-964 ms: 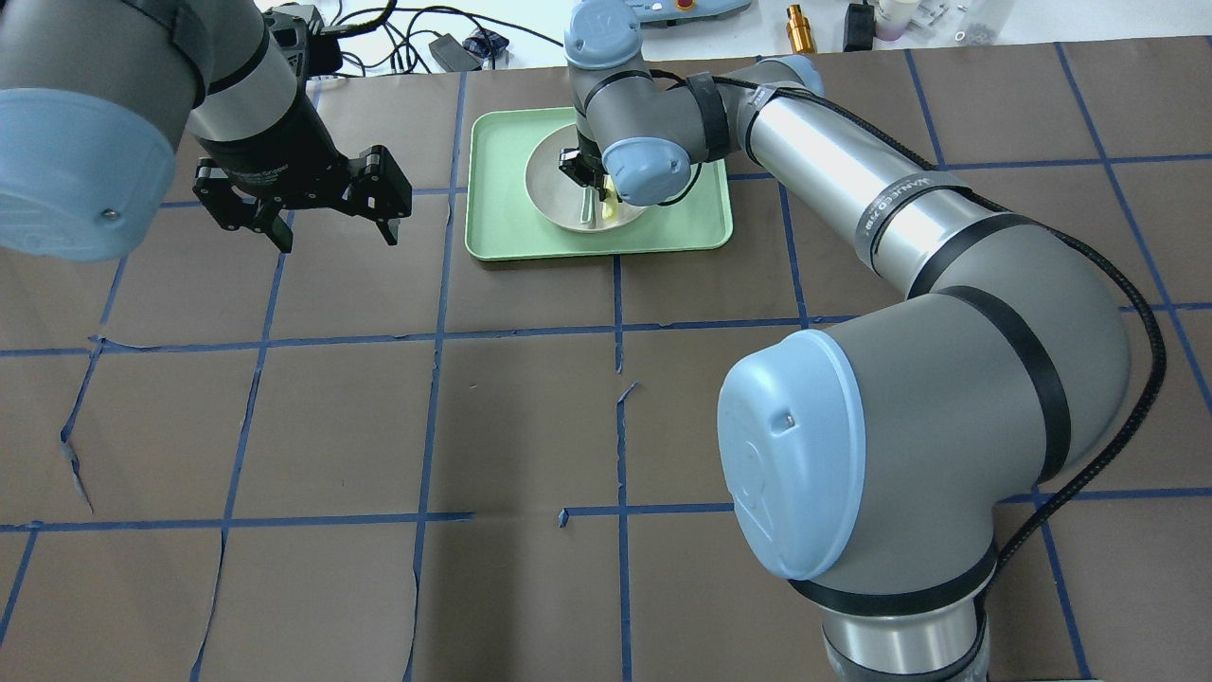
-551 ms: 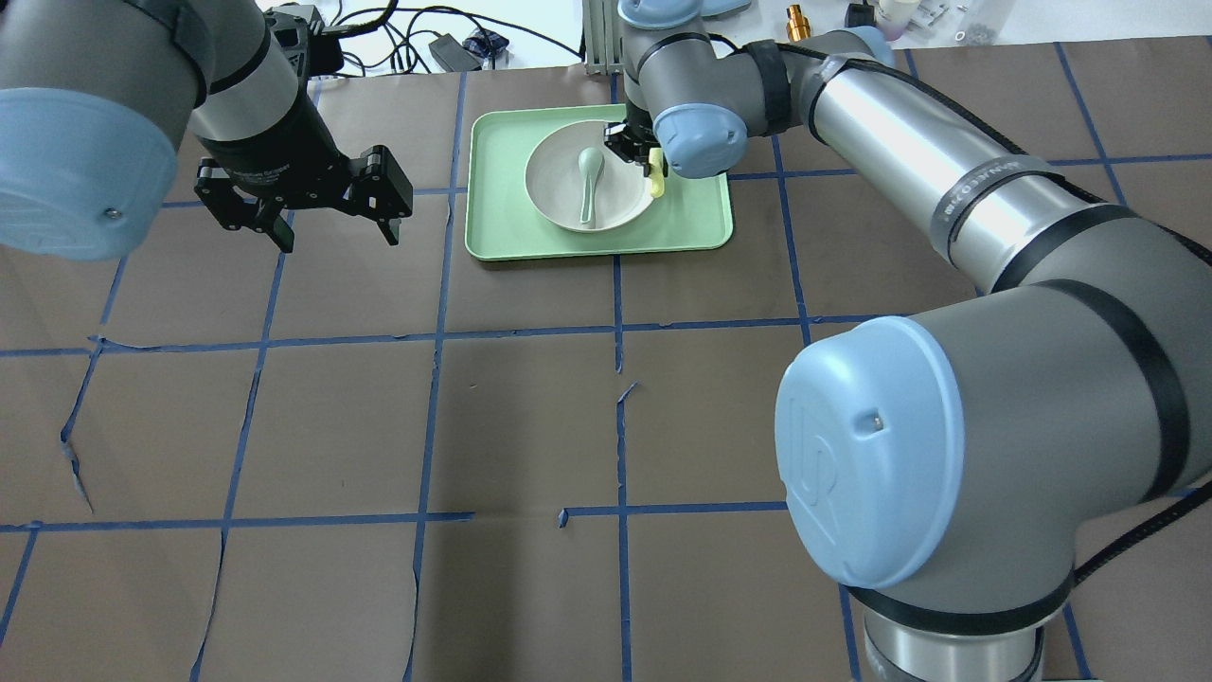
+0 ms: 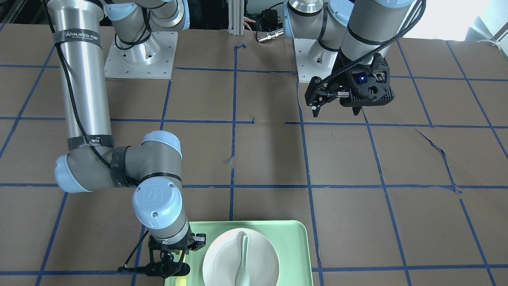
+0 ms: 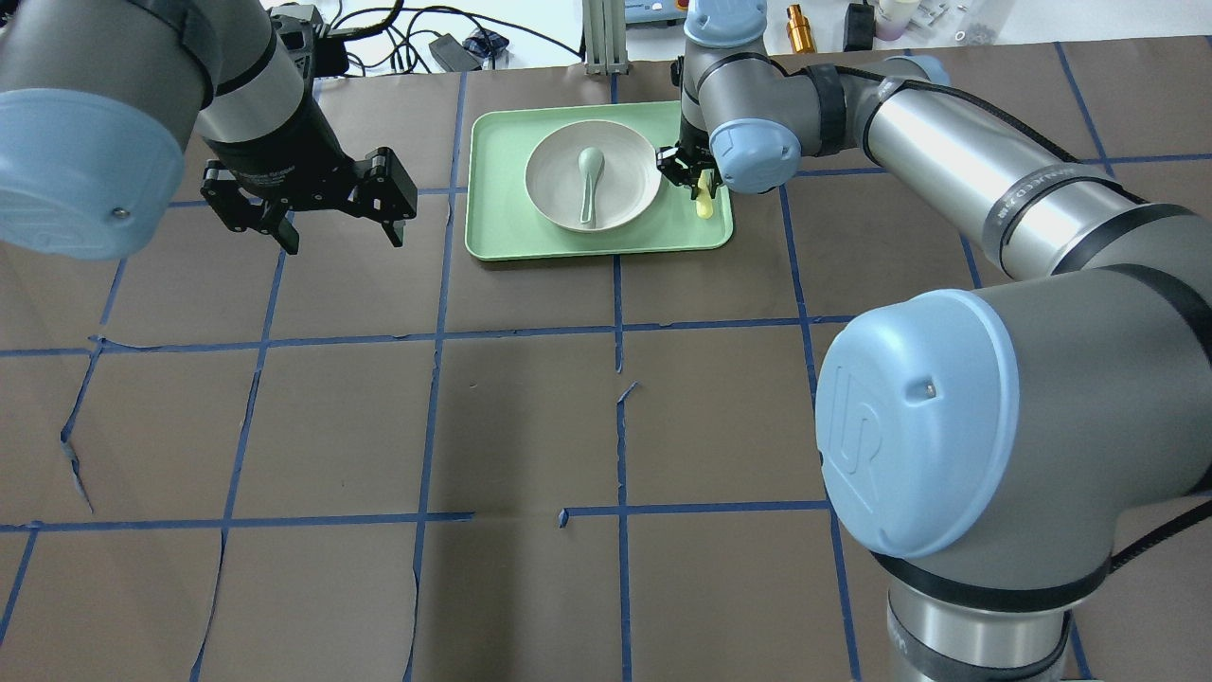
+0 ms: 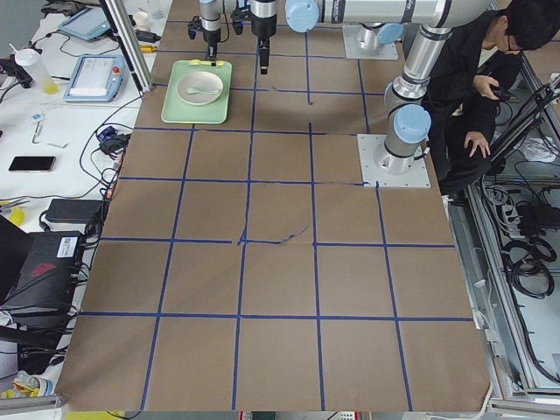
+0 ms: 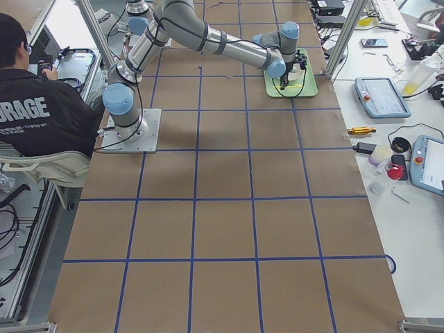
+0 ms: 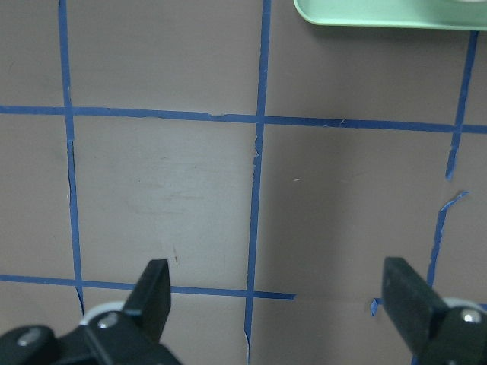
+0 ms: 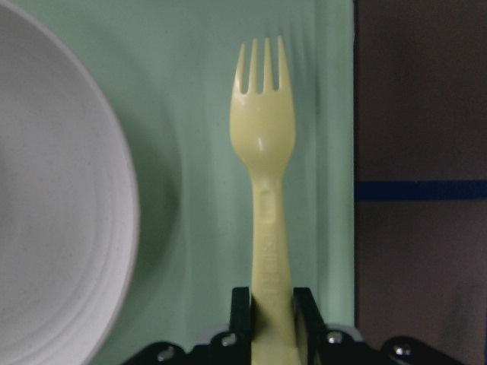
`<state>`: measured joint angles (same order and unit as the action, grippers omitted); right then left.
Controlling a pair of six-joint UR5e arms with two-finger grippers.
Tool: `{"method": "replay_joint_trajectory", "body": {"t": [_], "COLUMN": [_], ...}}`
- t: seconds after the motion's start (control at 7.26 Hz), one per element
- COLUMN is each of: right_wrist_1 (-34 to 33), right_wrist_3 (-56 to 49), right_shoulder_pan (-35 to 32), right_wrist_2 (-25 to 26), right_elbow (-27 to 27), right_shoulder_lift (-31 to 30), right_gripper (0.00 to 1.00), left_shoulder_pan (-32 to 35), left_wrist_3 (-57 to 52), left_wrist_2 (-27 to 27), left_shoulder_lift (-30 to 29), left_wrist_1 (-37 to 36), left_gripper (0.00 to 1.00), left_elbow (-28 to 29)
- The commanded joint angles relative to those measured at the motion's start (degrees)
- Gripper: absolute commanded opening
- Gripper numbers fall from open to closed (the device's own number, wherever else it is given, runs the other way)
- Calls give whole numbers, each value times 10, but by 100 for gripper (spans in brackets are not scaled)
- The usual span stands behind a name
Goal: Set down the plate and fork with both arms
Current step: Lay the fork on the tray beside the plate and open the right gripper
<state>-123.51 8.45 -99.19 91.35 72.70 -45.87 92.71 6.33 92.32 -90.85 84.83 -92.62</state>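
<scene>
The off-white plate [image 4: 559, 194] lies in the mint-green tray [image 4: 502, 227] at the table's far middle, with a grey-green spoon [image 4: 589, 180] in it. My right gripper [image 4: 686, 175] is shut on the handle of the pale-yellow fork [image 4: 704, 206]. In the right wrist view the fork [image 8: 262, 152] points away from the gripper [image 8: 272, 304], over the tray strip [image 8: 190, 114] between the plate [image 8: 53, 198] and the tray's right rim. I cannot tell if it touches the tray. My left gripper [image 4: 341, 237] is open and empty, left of the tray above the table.
Brown paper with blue tape lines covers the table [image 4: 521, 426]. Cables, an aluminium post [image 4: 597, 38] and a brass part [image 4: 800, 28] lie beyond the far edge. The left wrist view shows its open gripper [image 7: 280, 296] over bare paper, the tray's edge [image 7: 380, 11] at the top.
My right gripper has moved right with the fork, from over the plate to the tray's right side, uncovering the spoon. The left arm has barely moved.
</scene>
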Motion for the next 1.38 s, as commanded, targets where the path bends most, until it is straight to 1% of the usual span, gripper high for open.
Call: {"method": "replay_joint_trajectory", "body": {"t": [0.0, 0.14, 0.28, 0.41, 0.55, 0.69, 0.83, 1.1, 1.24], "right_wrist_1": [-15, -23, -24, -23, -15, -1, 25, 101, 111], "right_wrist_3": [-10, -10, -10, -12, -43, -50, -51, -51, -50], "right_shoulder_pan": [0, 0, 0, 0, 1, 1, 6, 20, 36], "right_wrist_2": [-16, -17, -22, -29, -29, -23, -18, 25, 28], "right_elbow": [-2, 0, 0, 1, 5, 16, 44, 143, 201], "right_shoulder_lift": [10, 17, 18, 16, 4, -21, -63, -192, -258], "right_gripper": [1, 2, 27, 99, 100, 100, 100, 100, 100], "left_shoulder_pan": [0, 0, 0, 0, 0, 0, 0, 0, 0], "left_wrist_3": [0, 0, 0, 0, 0, 0, 0, 0, 0], "left_wrist_2": [1, 0, 0, 1, 1, 1, 1, 1, 1], "left_shoulder_lift": [1, 1, 1, 1, 2, 2, 2, 3, 4], "left_wrist_1": [-6, -6, -6, -6, -6, -6, -6, -6, -5], "left_gripper": [100, 100, 100, 100, 100, 100, 100, 100, 100], "left_elbow": [-6, -6, -6, -6, -6, -6, -6, -5, -5]}}
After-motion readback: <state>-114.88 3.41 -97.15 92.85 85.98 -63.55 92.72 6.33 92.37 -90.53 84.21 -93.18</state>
